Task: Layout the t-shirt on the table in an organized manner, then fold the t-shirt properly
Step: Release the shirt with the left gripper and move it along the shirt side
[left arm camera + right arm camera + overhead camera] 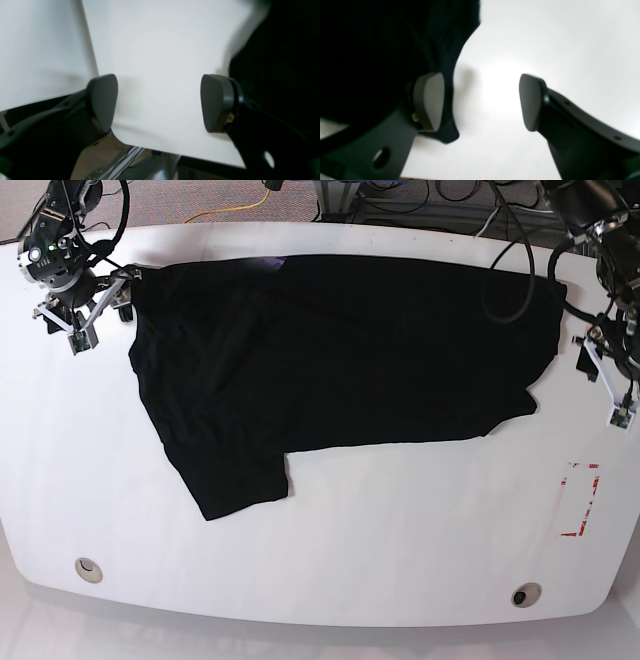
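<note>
So the table (330, 570) is the big thing here, glossy white with rounded corners, and it fills basically the whole base view. Lying across its far half is the t-shirt (340, 360), plain black, spread mostly flat with the long side running left to right. One sleeve (235, 470) sticks down toward the near edge on the left side of the view, and the cloth there looks a bit rumpled. The far edge of the shirt sits close to the table's far rim.

The right gripper (480, 102) is up at the far-left corner in the base view, right by the shirt's corner. From its wrist cam the jaws are spread wide with nothing between them, just bare white table. One pad (431, 100) is sitting over the black cloth edge, though I can't tell if it's actually touching.

The left gripper (160, 102) is over at the right edge in the base view, just beside the shirt's other end. Same deal: jaws wide apart, nothing held, white tabletop in the gap. The shirt shows as a dark blur on the right of that wrist view, next to one pad (216, 102), and the table's rounded corner is visible underneath.

Smaller stuff: a red rectangular outline (581, 500) near the right edge, and two small round holes (88, 569) by the near edge, one on each side.
</note>
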{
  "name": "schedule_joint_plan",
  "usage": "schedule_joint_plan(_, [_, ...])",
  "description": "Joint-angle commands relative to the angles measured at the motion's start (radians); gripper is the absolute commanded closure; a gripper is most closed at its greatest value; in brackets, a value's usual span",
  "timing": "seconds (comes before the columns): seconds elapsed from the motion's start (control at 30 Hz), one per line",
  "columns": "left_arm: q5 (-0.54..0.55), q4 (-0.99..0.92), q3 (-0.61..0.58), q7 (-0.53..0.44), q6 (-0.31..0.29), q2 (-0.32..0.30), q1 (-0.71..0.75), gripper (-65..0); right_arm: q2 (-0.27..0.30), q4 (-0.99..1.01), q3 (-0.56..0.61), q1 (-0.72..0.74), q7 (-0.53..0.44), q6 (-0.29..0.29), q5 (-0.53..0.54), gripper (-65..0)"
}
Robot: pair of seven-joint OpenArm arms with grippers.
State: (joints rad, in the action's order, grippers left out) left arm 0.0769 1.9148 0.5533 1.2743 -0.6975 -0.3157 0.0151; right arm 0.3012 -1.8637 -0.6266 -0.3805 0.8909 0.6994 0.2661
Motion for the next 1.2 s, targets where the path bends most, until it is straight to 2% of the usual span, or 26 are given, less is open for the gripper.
schedule_joint_plan(0.0, [-0.009,0.005,-0.016,-0.023,-0.001,0.019,-0.077,-48.2,0.014,-0.015,-0.003,0.016,-0.014,-0.001,0.009,-44.5])
schedule_joint_plan(0.23, [-0.01,-0.09,-0.026,-0.058,-0.001,0.123,-0.177,-47.8,0.011,-0.012,-0.002,0.03,-0.014,-0.001,0.009,-44.5])
schedule_joint_plan(0.37, [-0.012,-0.16,-0.026,-0.101,-0.001,0.16,-0.206,-47.8,0.01,-0.003,0.018,0.048,-0.014,-0.001,0.009,-44.5])
schedule_joint_plan(0.57, [-0.012,-0.271,-0.022,-0.219,-0.001,0.194,-0.206,-47.8,0.01,0.002,0.023,0.051,-0.014,-0.001,0.009,-44.5])
schedule_joint_plan(0.8, [-0.004,-0.384,-0.008,-0.331,-0.001,0.203,-0.205,-48.2,0.01,0.003,0.023,0.053,-0.014,-0.001,0.009,-44.5])
schedule_joint_plan(1.17, [0.027,-0.516,0.132,-0.396,-0.001,0.224,-0.208,-47.8,-0.003,0.003,0.023,0.053,-0.014,-0.001,0.009,-44.5])
